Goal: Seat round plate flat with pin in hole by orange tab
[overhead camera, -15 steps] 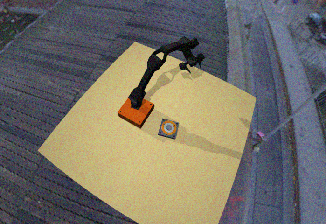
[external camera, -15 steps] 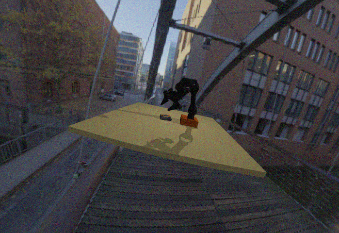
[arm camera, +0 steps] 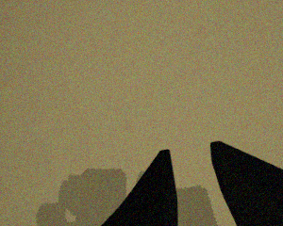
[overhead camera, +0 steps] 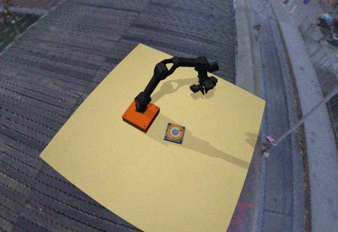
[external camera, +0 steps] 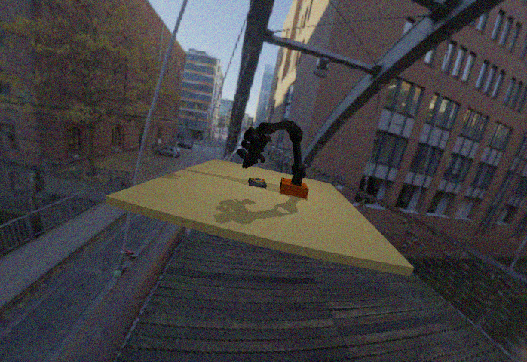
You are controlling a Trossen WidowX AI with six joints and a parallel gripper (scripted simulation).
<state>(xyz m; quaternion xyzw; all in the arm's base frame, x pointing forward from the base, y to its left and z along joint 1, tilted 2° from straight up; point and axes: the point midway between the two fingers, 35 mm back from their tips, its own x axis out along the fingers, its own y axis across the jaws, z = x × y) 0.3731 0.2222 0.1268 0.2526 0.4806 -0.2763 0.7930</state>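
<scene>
Hovering over bare table (overhead camera: 92, 152), my claw (overhead camera: 202, 88) is well apart from the work, near the far edge. Its fingers are drawn nearly together and pinch nothing; the wrist view shows only yellow surface and the claw's shadow between them.

The plate (overhead camera: 175, 131) with its orange ring sits on the grey base (overhead camera: 167, 137), just beside the arm's orange mount (overhead camera: 140, 116). From this height I cannot tell the tab, the pin or the tilt of the plate.

I judge the task is at its very beginning: the approach is not yet done. The next move calls for bringing the claw back toward the mount and over the plate, then lowering until the tab is readable, so I can turn the plate around the post.
</scene>
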